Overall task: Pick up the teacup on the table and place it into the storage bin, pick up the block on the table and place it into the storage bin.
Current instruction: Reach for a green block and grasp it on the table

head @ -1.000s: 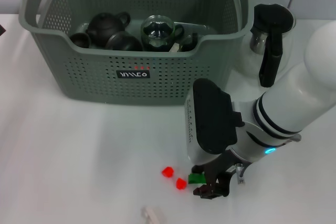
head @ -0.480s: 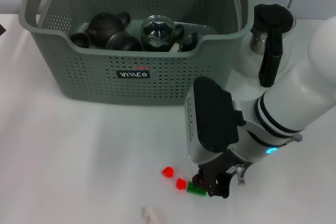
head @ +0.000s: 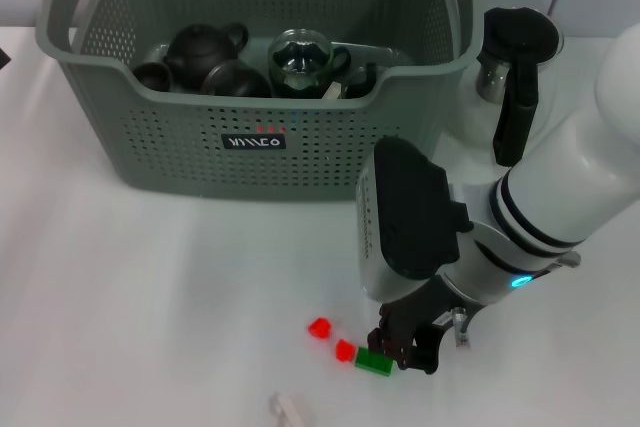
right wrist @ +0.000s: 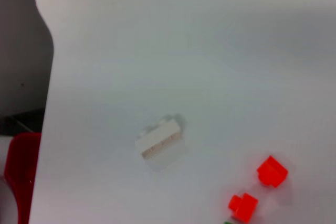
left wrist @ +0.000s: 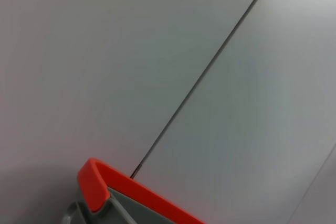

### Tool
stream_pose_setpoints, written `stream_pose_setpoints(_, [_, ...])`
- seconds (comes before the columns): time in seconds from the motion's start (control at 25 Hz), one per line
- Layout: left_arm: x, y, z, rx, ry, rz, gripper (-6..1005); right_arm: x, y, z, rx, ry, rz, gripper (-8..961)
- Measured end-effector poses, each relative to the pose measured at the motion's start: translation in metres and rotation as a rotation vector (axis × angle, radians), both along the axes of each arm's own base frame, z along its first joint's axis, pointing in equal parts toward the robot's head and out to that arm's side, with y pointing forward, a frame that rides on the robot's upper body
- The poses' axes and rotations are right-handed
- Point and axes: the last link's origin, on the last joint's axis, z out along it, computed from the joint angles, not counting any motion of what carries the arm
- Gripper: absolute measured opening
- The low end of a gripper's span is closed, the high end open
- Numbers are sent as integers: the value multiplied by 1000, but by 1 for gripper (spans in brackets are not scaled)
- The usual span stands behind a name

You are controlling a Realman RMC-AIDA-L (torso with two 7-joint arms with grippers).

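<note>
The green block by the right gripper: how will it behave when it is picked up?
The green block looks like small, rigid plastic, so probably light and stiff. It lies flat and low on the table, so it should not roll, but may slide. The right gripper is at it.

White table [head: 150,277] carries storage bin [head: 180,137], pitcher [head: 510,77], scattered blocks [head: 345,350]
</note>
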Motion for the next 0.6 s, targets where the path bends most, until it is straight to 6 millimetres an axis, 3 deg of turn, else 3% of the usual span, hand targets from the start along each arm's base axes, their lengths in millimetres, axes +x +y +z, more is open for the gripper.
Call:
stream_pose_setpoints(0.2, [0,0,-1,1,2,-1,920,-6,2,3,4,37,-53,2])
stream_pose_setpoints(0.6, [0,0,-1,3,4,-2,920,-7,-3,-6,20,-20,-62,150])
